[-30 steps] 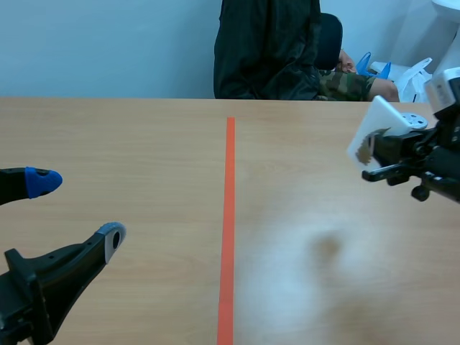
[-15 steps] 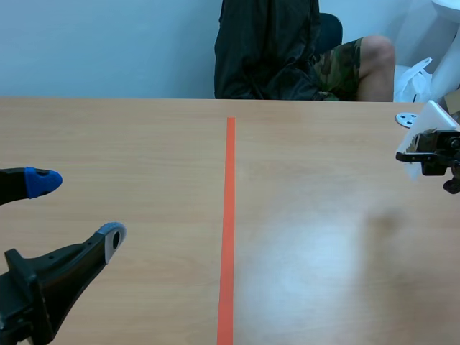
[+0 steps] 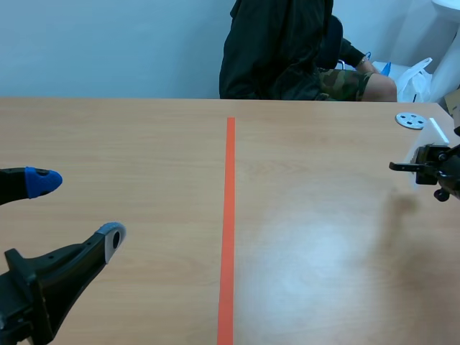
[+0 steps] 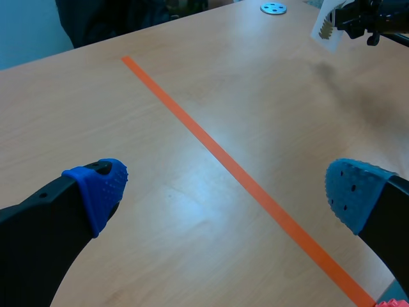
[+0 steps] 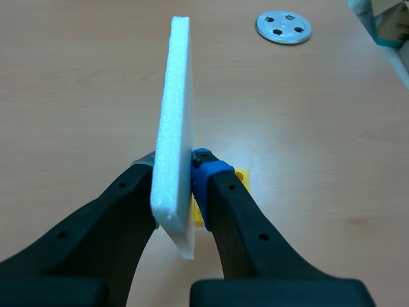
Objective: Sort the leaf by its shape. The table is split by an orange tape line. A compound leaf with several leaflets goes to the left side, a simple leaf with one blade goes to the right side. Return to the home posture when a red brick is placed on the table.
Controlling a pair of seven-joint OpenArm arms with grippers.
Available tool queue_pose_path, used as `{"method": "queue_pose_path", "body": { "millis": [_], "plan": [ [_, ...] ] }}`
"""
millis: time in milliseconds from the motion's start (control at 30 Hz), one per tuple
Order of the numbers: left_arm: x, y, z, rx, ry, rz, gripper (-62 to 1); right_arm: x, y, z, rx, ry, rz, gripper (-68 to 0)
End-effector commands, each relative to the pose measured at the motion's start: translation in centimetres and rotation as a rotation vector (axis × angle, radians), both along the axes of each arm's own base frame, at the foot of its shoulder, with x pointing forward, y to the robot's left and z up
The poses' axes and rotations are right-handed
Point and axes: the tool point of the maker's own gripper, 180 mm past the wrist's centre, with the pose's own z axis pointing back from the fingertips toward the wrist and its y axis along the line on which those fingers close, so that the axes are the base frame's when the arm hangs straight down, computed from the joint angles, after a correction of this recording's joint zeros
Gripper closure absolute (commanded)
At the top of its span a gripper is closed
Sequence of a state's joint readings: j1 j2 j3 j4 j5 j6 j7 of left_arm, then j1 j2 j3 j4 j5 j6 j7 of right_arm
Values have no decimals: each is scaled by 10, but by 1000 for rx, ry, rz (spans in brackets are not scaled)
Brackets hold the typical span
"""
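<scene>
A white foam card [image 5: 174, 115] stands edge-on between the fingers of my right gripper [image 5: 174, 164], which is shut on it above the table's right side. From the left wrist view the card [image 4: 324, 27] shows a brownish leaf picture with a jagged outline; the number of blades is too small to tell. In the scene view my right gripper [image 3: 425, 166] sits at the far right edge, well right of the orange tape line [image 3: 228, 215]. My left gripper [image 3: 77, 210] hovers open and empty over the near left, its blue fingertips [image 4: 99, 185] wide apart.
A round metal disc [image 3: 410, 120] lies at the back right, ahead of the card [image 5: 284, 27]. A small yellow piece [image 5: 240, 176] lies on the table under the right fingers. A seated person [image 3: 280, 50] is behind the far edge.
My right arm has drawn back to the right with the card, which turned edge-on to the scene view. The person behind the table shifted. The left arm stayed still.
</scene>
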State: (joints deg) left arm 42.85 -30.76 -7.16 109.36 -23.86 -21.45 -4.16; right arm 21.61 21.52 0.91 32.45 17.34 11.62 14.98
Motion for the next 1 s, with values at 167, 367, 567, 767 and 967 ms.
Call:
{"method": "queue_pose_path", "body": {
  "millis": [167,367,567,767,967],
  "plan": [
    [1,-4,8,-25,-24,-3,-623,5,-6,10,-8,-34,-11,-13],
    [1,-4,8,-25,-24,-3,-623,-2,-6,-2,-3,11,-13,-31],
    [1,-4,8,-25,-24,-3,-623,-6,-6,-8,-1,36,-14,-129],
    [1,-4,8,-25,-24,-3,-623,-8,-6,-10,-1,36,-13,-284],
    [1,-4,8,-25,-24,-3,-623,-3,-6,3,-5,-11,-3,-456]
  ]
}}
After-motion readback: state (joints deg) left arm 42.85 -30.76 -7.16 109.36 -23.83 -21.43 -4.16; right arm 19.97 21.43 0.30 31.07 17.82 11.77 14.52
